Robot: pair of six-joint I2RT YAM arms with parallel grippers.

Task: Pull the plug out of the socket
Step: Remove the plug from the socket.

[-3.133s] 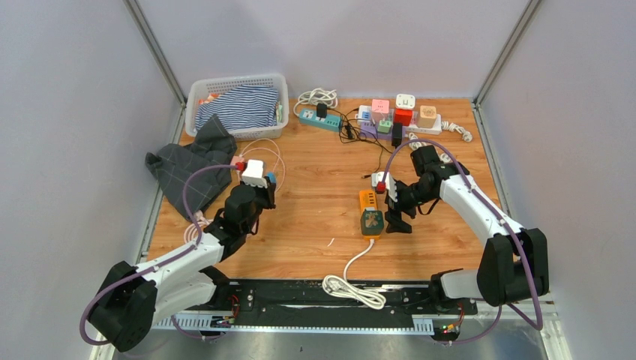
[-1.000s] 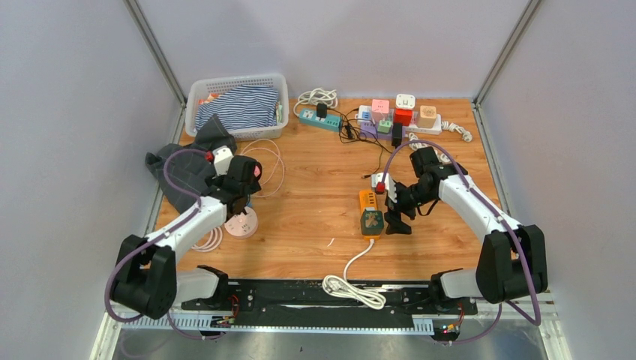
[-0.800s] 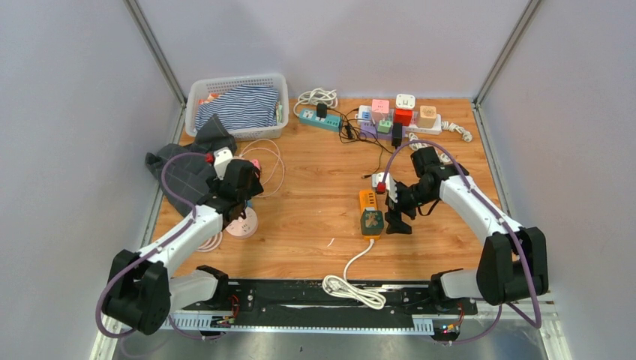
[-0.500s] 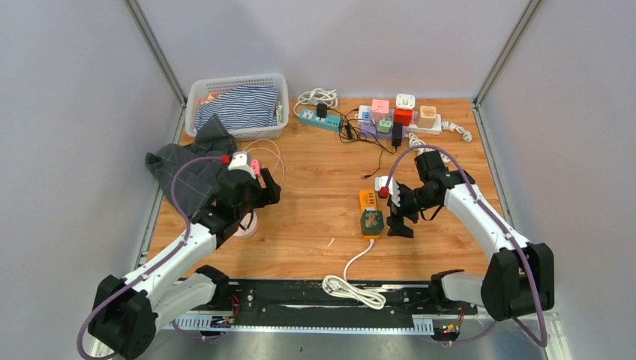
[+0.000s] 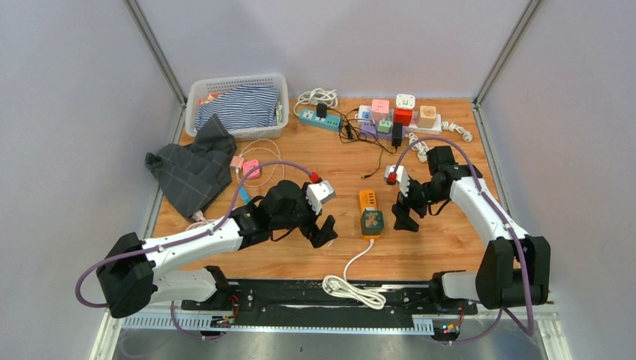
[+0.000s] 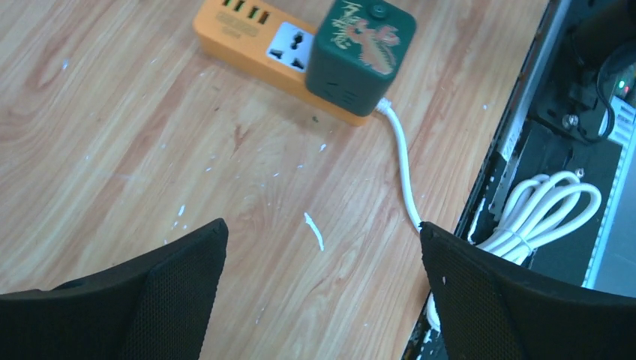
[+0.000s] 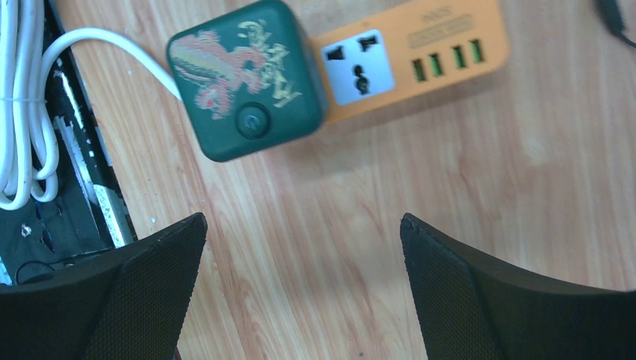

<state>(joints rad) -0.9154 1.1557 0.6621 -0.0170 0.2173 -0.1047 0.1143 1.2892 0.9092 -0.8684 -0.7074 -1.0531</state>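
The green plug (image 5: 372, 222) sits in the orange socket strip (image 5: 367, 199) toward the bench's (image 5: 315, 161) near edge, flanked by the left claw (image 5: 324, 231) and right claw (image 5: 403, 216), both spread wide apart.

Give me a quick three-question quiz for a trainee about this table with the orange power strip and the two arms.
1. True or false: the green cube plug sits in the orange power strip at the end where the white cord leaves.
2. The left claw and right claw are: A) both shut on the plug; B) both open, holding nothing; C) one open, one shut.
3. Fill in: the striped cloth lies in the white ____.
Key: 1 true; 2 B; 3 basket.
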